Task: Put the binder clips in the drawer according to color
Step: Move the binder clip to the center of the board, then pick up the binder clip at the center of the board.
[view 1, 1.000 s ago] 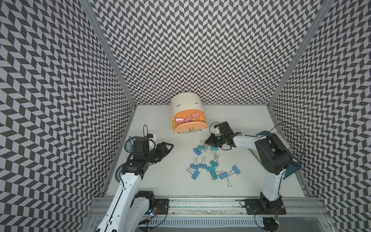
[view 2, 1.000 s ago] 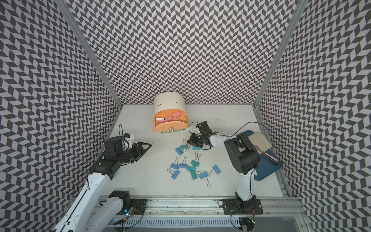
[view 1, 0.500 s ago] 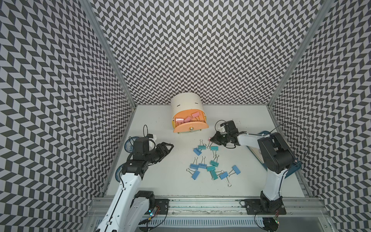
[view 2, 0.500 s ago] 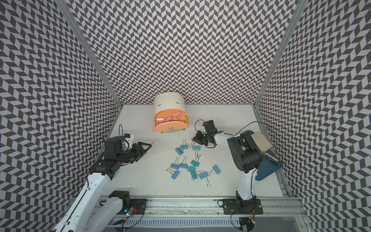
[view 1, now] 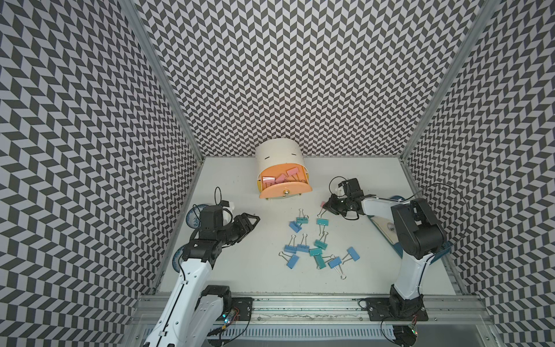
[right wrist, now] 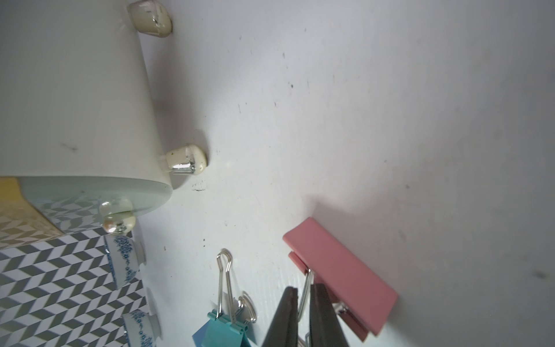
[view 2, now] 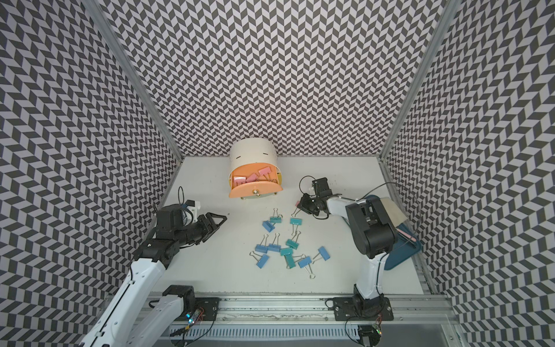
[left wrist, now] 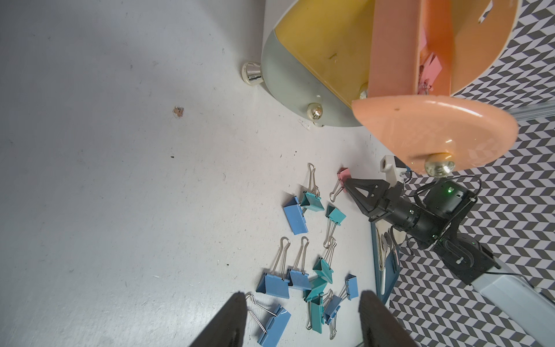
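My right gripper [right wrist: 303, 288] is shut on the wire handle of a pink binder clip [right wrist: 339, 270], low at the table to the right of the drawer cabinet [view 1: 279, 153]. In both top views the same clip [view 1: 322, 204] [view 2: 297, 203] shows at the gripper's tip [view 1: 328, 206]. The peach top drawer [view 1: 285, 191] stands pulled out with pink clips [view 1: 282, 178] inside. The yellow [left wrist: 324, 51] and pale grey [left wrist: 285, 90] drawers are closed. Several blue and teal clips [view 1: 312, 246] lie scattered mid-table. My left gripper [view 1: 254, 218] [left wrist: 301, 297] is open and empty, left of them.
A dark blue tray [view 2: 402, 252] with utensils lies at the right edge under the right arm. Blue-patterned cups [view 1: 192, 214] [right wrist: 123, 261] sit by the left wall. The cabinet stands on small metal feet [right wrist: 186, 163].
The right wrist has swung to the right and back, carrying the gripper and the pink clip a little away from the clip pile. The left arm has stayed still.
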You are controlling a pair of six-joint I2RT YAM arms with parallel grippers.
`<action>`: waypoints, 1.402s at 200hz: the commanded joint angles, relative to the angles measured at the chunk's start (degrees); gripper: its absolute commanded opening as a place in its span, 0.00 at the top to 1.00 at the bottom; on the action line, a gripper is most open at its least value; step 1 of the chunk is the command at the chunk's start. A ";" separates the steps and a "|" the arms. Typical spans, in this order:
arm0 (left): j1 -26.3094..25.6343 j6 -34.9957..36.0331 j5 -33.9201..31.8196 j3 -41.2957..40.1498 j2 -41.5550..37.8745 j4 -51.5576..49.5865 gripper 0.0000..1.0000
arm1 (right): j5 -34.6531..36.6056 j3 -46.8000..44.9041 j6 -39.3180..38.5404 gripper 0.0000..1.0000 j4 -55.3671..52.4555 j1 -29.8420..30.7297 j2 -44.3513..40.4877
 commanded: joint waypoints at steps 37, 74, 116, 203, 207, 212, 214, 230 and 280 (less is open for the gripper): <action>0.37 0.81 0.50 1.51 -0.80 -0.46 0.36 | 8.12 6.35 -9.89 0.85 -9.95 -1.83 0.39; 0.35 0.90 0.51 1.44 -0.98 -0.80 0.37 | 10.02 10.82 -12.90 0.84 -12.84 -1.98 2.57; 0.38 0.97 0.61 1.00 -1.51 -1.15 0.37 | 9.44 15.28 -14.26 0.84 -14.61 -1.98 5.51; 0.40 1.69 0.26 3.44 0.49 -0.82 0.37 | 8.82 14.76 -13.89 0.71 -14.78 -1.46 -3.41; 0.41 1.68 0.26 3.51 0.64 -0.74 0.37 | 9.05 14.52 -13.73 0.70 -14.79 -1.46 -3.96; 0.42 1.77 0.19 3.67 0.76 -0.65 0.37 | 9.38 14.09 -13.57 0.67 -14.81 -1.39 -4.84; 0.43 1.78 0.18 3.78 0.82 -0.64 0.37 | 9.55 14.00 -13.53 0.66 -14.74 -1.37 -5.19; 0.38 2.03 -0.34 4.57 1.37 -0.55 0.37 | 11.61 12.96 -12.79 0.59 -15.55 -1.20 -7.41; 0.41 1.22 -0.14 5.85 2.75 1.67 0.36 | 19.83 12.17 -8.34 0.44 -18.87 -1.10 -10.47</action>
